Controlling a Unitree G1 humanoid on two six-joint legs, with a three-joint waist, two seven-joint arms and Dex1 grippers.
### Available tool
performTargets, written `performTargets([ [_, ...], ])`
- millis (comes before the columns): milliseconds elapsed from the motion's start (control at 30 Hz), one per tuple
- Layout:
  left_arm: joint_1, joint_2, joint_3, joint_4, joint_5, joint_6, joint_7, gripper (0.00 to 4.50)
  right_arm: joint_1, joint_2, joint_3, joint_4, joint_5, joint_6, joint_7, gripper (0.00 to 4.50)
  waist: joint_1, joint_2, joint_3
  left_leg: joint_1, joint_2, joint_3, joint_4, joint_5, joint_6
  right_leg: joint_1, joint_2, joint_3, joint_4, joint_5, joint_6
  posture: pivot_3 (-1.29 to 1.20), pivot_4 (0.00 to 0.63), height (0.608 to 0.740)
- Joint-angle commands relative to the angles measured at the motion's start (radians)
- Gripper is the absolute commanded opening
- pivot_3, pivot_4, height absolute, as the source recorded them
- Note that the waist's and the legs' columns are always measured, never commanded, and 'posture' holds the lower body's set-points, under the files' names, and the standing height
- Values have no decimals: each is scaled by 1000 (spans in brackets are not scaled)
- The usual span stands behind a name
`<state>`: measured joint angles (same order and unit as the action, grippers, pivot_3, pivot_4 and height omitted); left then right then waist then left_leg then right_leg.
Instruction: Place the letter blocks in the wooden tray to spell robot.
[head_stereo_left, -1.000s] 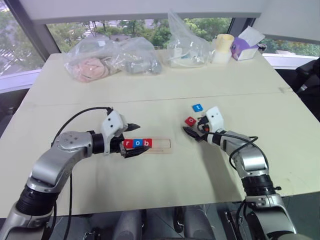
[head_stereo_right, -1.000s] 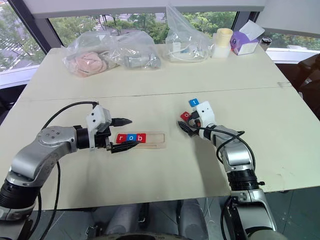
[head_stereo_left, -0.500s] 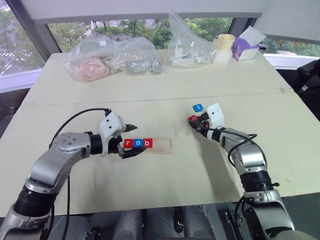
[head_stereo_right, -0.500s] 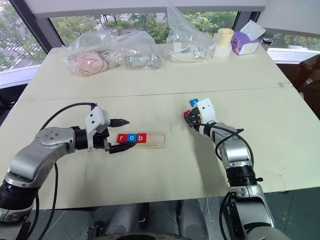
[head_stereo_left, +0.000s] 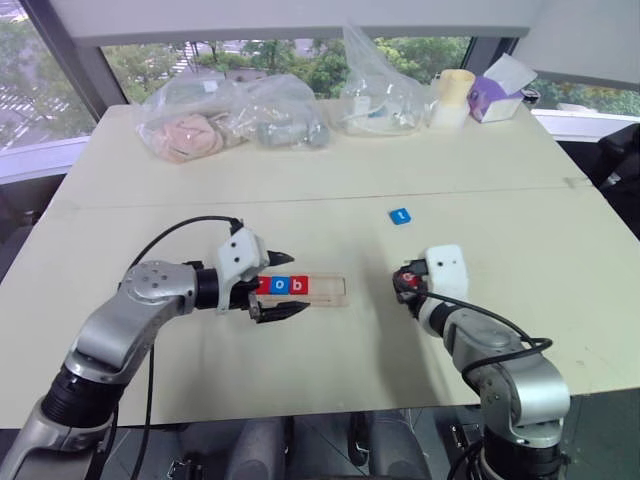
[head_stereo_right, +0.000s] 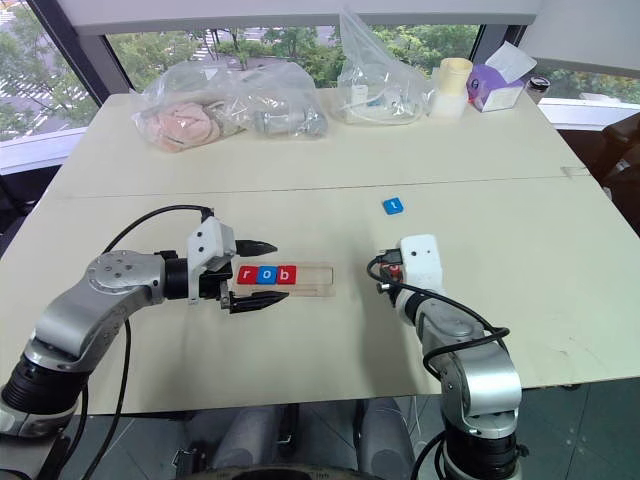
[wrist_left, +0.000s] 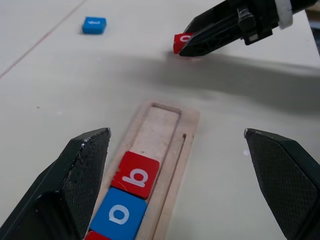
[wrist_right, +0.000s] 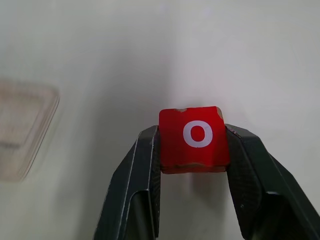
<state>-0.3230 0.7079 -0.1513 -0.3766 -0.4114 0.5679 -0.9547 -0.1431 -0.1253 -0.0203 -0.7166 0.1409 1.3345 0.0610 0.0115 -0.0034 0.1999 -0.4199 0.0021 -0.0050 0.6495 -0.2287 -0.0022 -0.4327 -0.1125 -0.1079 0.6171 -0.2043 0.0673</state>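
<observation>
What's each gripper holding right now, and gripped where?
Right gripper: red o block, pinched by two opposite side edges. Left gripper: open, holding nothing.

Big pale table. At far edge: clear bag with pink stuff, bag with grey stuff, another clear bag, cream cup, purple box. Windows behind, trees outside.

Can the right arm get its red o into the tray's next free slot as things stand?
Probably yes. The right gripper holds the red o, the tray is bare past the b, and the left gripper sits at the other end.
</observation>
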Motion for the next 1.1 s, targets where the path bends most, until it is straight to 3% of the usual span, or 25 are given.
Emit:
performTargets([
  [33, -21, 5, 2, 6, 14, -28, -15, 4500, -14, 4, -10, -46, 4, 36, -7, 3184, 0, 0, 0, -1, 0, 0, -1, 0, 0, -2, 0, 0, 0, 0, 0, 0, 150, 740],
  [100, -28, 10, 8, 13, 11, -29, -25, 4500, -22, -13, -22, -50, 12, 45, 9, 4220, 1, 0, 0, -4, -1, 0, -1, 0, 0, -3, 0, 0, 0, 0, 0, 0, 150, 740],
  [133, -30, 13, 12, 13, 9, -28, -30, 4500, -28, -18, -36, -49, 20, 36, 22, 4430, 1, 0, 0, -4, -2, 0, -1, 0, 0, -3, 0, 0, 0, 0, 1, 0, 150, 740],
  [233, -28, 41, 29, -4, -15, -10, -64, 4500, -56, -86, -127, 13, 68, -140, 134, 4430, 0, 0, 0, -6, -3, 1, 0, 0, 0, -3, 0, 0, -1, 0, 1, 0, 150, 740],
  [400, -11, 138, 44, -34, -53, 0, -166, 4500, 0, -479, -160, 274, 172, -669, 731, 4430, 1, 0, 0, -5, -3, 1, 0, 0, 0, -2, 0, 0, -3, 0, 1, 0, 150, 740],
  [600, -32, 184, 68, -39, -79, 5, -211, 4500, -39, -707, -31, 637, 85, -1112, 1079, 4430, -3, -1, 1, -5, -4, 2, -1, 0, 1, -1, 1, -1, -4, -1, 2, 0, 150, 740],
  [1000, 35, 188, 112, -126, -104, 56, -135, 4500, -417, -617, 192, 1238, -68, -1535, 1280, 4430, -2, -2, 1, -4, -3, 2, 2, 0, 1, 0, 2, -1, -2, 0, 2, 0, 150, 740],
  [1100, 49, 191, 125, -143, -112, 71, -119, 4500, -471, -602, 230, 1316, -76, -1587, 1362, 3512, 1, -2, 1, -3, -3, 1, 2, 0, 1, 2, 2, -1, -2, 1, 3, 0, 150, 740],
])
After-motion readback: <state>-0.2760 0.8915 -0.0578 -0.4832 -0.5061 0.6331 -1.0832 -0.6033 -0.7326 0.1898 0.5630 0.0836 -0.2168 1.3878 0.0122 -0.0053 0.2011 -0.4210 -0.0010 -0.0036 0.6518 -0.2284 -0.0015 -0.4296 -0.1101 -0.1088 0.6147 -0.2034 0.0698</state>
